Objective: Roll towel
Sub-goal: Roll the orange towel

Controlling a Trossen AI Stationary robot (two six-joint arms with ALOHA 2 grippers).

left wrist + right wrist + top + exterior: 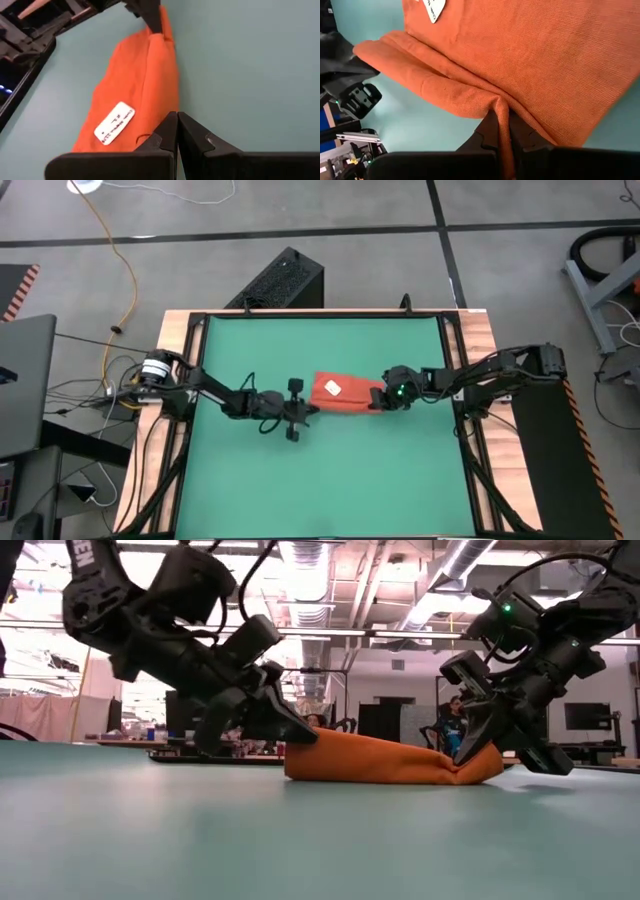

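Note:
The orange-red towel (345,392) lies folded on the green mat (320,480) near its middle, with the white tag (333,388) facing up. In the low view the towel (385,760) rests on its underside and both ends are raised a little. My left gripper (305,408) is shut at the towel's left end. My right gripper (380,395) is shut on its right end. The left wrist view shows the towel (135,85) and its tag (115,122) running away toward my right gripper. My left gripper is shut at the towel's left end, by its near corner (159,127). It slants down from the table's left. Its fingers hide the place of contact, so one layer or several cannot be told. The rest of the towel lies on the mat. My right gripper pinches a raised fold of the towel's right end (501,107) between its two fingers, and the cloth runs back between them. It slants down from the table's right. That end (478,762) is drawn up into a ridge, while the rest lies on the mat.
A black frame (185,330) borders the mat. A black box (285,278) stands beyond the far edge. A laptop (25,380) and cables sit off the table's left. Bare mat lies near and far of the towel. A person (455,725) shows in the room behind.

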